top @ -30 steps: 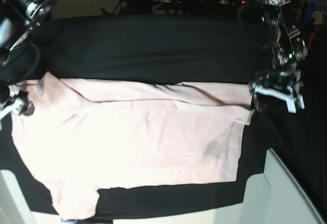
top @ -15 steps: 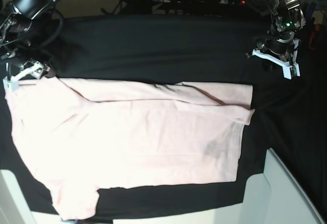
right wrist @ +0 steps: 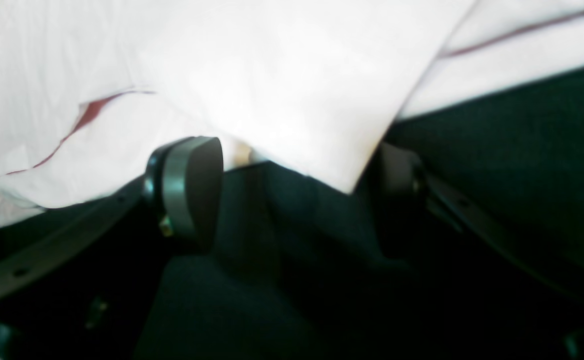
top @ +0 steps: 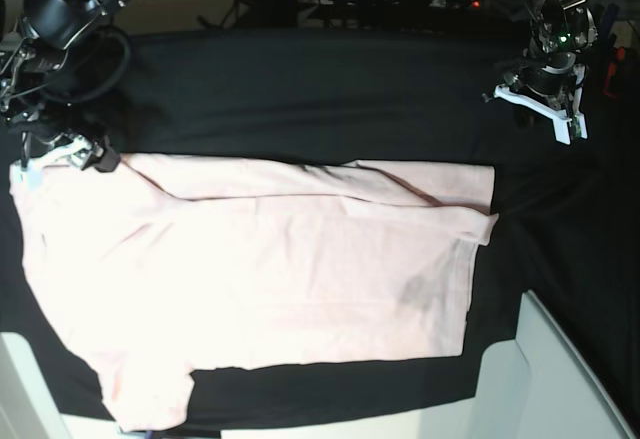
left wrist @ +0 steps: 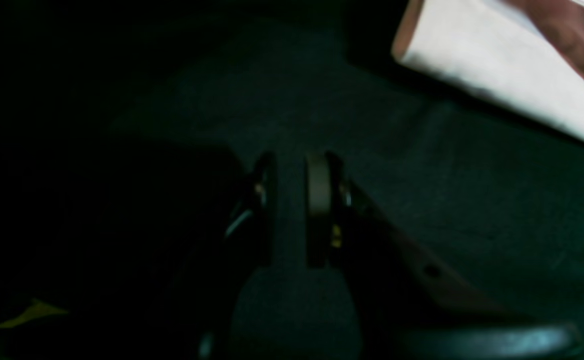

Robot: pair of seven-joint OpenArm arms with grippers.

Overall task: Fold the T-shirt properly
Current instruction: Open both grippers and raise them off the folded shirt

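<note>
1. At the far left of the overhead view, the right gripper [top: 62, 154] sits low at the top left corner of the T-shirt [top: 270, 269]. In its own wrist camera the two pads are spread wide apart, one of them [right wrist: 192, 187] plainly visible just under a hanging point of pink cloth [right wrist: 292, 90]. The cloth drapes between the pads, but nothing is pinched; the gripper holds nothing.

2. Across the middle, the T-shirt lies flat on the black table cloth [top: 300, 89], spread wide from left to right. Its upper edge appears already turned in as a long fold, and one sleeve pokes out at the lower left. A faint dark patch shows through near the right side.

3. At the upper right, the left gripper [top: 540, 109] hovers over bare black cloth, well apart from the shirt's right edge. Its wrist camera is dark and blurred: the fingers [left wrist: 317, 200] stand with a narrow gap between them, slightly open, with nothing in it. A corner of the shirt [left wrist: 496, 65] shows far off at the top right.

4. Judged step: between folds, with the right arm lining up a new grasp at the left corner.

5. The next move likely calls for the right pads to close on that corner, and for the left arm to travel back to the shirt's right edge for a matching hold.
</note>
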